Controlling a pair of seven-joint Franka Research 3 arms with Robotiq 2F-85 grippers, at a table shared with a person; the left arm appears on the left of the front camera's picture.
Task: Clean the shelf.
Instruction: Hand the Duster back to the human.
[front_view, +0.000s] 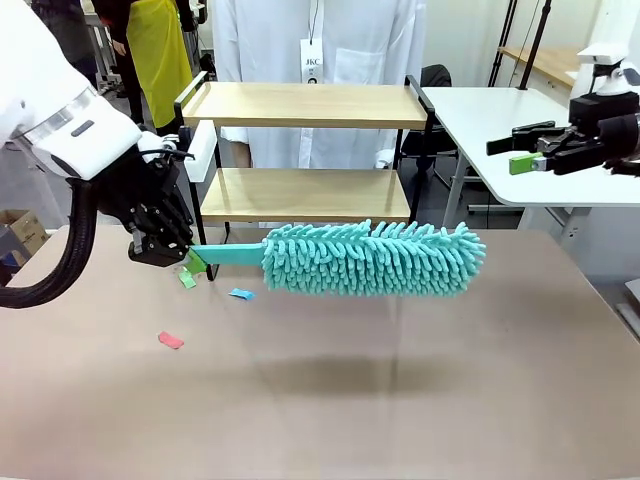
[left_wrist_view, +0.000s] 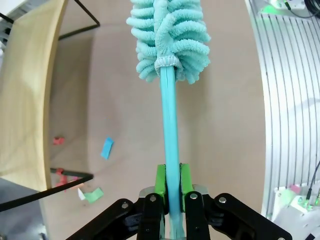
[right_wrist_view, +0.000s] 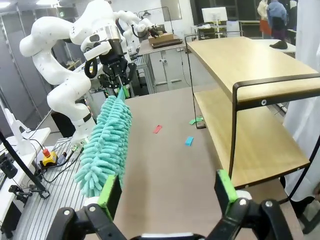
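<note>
the left claw (left_wrist_view: 171, 192) grips the teal duster (front_view: 372, 258) by its handle, level above the table (front_view: 400, 400). the right claw (right_wrist_view: 170, 192) hangs open beside the shelf (front_view: 305, 150).

Front view: fixed camera at the near edge of the tabletop (front_view: 400, 400), facing across it to the shelf (front_view: 305, 105) at upper centre and a person behind it.

Left wrist view: close, looking along the left claw (left_wrist_view: 171, 187) rising from the bottom edge, down the teal duster (left_wrist_view: 170, 35) toward the top of the frame; the shelf sits sideways at left.

Right wrist view: looks over the right claw (right_wrist_view: 167, 192) at bottom, the shelf on the right, the left arm at upper left.

All three share duster, shelf and brown tabletop.
</note>
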